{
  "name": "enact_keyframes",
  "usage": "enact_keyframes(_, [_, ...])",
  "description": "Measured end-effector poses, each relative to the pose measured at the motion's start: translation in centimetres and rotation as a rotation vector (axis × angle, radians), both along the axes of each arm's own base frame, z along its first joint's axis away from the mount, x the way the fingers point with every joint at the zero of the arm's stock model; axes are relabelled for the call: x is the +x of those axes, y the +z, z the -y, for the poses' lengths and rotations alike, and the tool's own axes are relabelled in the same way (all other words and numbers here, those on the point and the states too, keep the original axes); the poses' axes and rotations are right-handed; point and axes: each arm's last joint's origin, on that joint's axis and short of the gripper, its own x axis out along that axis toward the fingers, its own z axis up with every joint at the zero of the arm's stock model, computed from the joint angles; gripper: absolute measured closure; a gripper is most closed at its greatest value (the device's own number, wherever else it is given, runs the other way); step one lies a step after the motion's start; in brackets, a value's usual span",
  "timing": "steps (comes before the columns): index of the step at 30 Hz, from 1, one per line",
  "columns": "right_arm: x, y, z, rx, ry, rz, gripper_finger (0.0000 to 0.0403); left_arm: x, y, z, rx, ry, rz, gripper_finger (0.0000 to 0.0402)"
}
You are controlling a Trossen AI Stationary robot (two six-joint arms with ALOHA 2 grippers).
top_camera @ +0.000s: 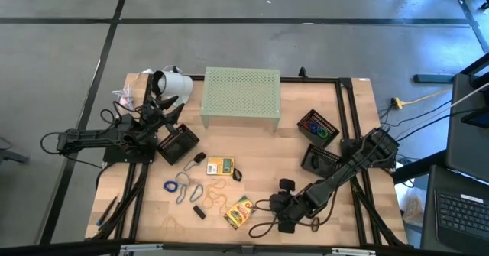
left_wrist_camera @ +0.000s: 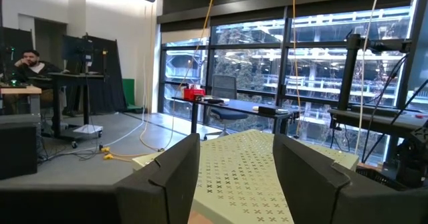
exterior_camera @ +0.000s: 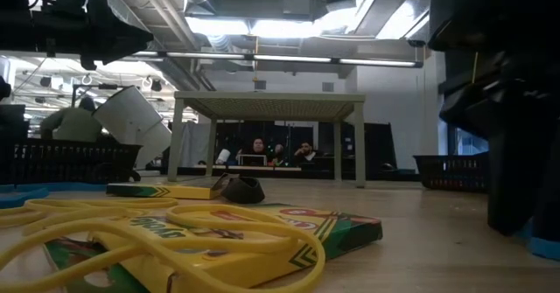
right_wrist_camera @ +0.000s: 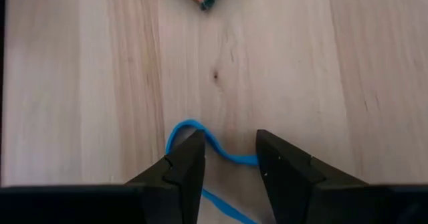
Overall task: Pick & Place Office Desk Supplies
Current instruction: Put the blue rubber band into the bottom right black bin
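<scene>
Blue cord or band (right_wrist_camera: 214,149) is seen lying on the pale wood counter (right_wrist_camera: 80,83), its loop curving up between the two dark fingers of the right gripper (right_wrist_camera: 229,158). The jaws are set part-way apart, one finger on each side of the loop; whether they already pinch it cannot be told, since the band looks flat on the wood. In the high view the right gripper (top_camera: 284,210) is placed low at the near right of the counter, just beside a yellow-green box (top_camera: 239,212).

Step judged in hand: the grasp of one supply item, at the point of closing.

Other supplies are spread mid-counter: blue and grey clip rings (top_camera: 182,186), tan rubber bands (top_camera: 216,197), a second small box (top_camera: 221,166), a little black piece (top_camera: 199,212). One black mesh tray (top_camera: 318,127) at the right already holds coloured rings.

The left gripper (top_camera: 164,107) waits at the far left, raised, its jaws released and empty, facing the pale green perforated stand (left_wrist_camera: 261,164).

Next move, as judged: the right jaws are to be closed fully on the band, contact confirmed, then a straight lift made before carrying toward a tray. A thin, limp band may slip or be trapped against the wood.
</scene>
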Motion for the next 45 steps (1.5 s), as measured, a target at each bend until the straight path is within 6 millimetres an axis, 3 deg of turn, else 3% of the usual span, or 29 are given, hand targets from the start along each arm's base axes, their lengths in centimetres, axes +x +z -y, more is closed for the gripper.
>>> enact_keyframes(13, [-0.3,-0.1,0.1,0.012,0.055,-0.070,0.0271,0.0,0.0,0.0,0.000,0.000,0.000,0.0216])
enact_keyframes(17, [-0.4,-0.1,0.1,0.009,0.061,-0.073,0.0299,0.0,0.0,0.0,0.000,0.000,0.000,0.0215])
enact_keyframes(24, [-0.3,-0.2,0.1,0.022,0.044,-0.075,0.0392,0.0,0.0,0.0,0.000,0.000,0.000,0.0216])
enact_keyframes(30, [-0.1,0.2,-0.1,0.017,0.007,-0.043,0.0395,0.0,0.0,0.0,0.000,0.000,0.000,0.0216])
enact_keyframes(36, [0.9,3.2,-0.5,-0.053,0.054,0.002,0.0400,0.0,0.0,0.0,0.000,0.000,0.000,0.0216])
enact_keyframes(45, [0.8,8.3,0.5,-0.227,-0.007,-0.115,0.0402,0.0,0.0,0.0,0.000,0.000,-0.005,0.0217])
